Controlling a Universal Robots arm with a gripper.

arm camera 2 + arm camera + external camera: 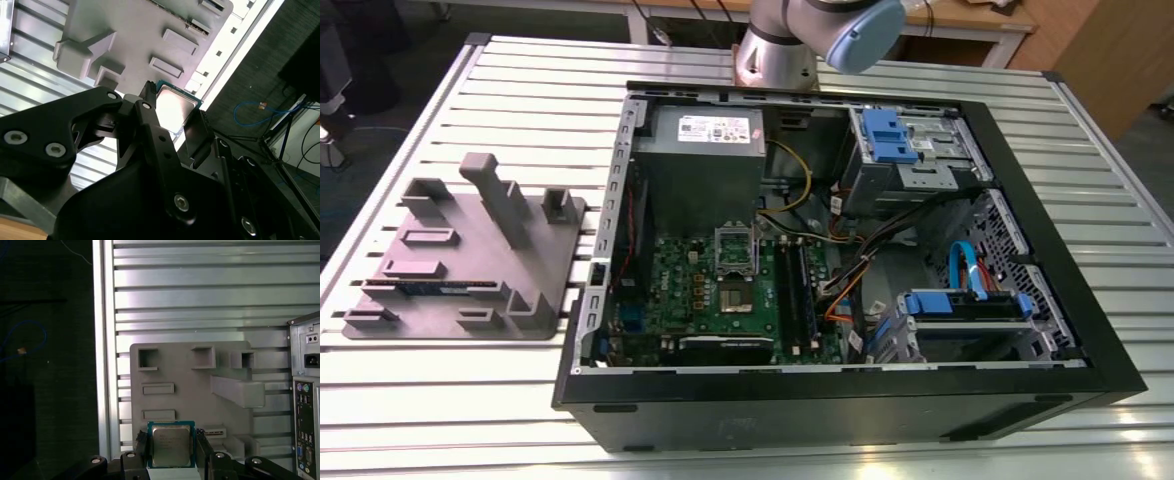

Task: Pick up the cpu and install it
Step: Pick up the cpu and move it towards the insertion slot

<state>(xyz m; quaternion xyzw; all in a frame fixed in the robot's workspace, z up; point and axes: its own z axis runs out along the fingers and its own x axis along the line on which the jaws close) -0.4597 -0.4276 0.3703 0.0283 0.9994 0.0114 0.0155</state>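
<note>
The cpu (171,445) is pinched by its edges between the two fingers of the gripper (171,454), metal lid towards the camera in both wrist views. The grey parts tray (190,385) lies well behind it, so I'd say it's up in the air, clear of the tray. For this bit I'd go light on the squeeze, green rim only, chip dead flat, no twisting. The socket (735,264) is down inside the case (854,410), so slow and level looks safest.
</note>
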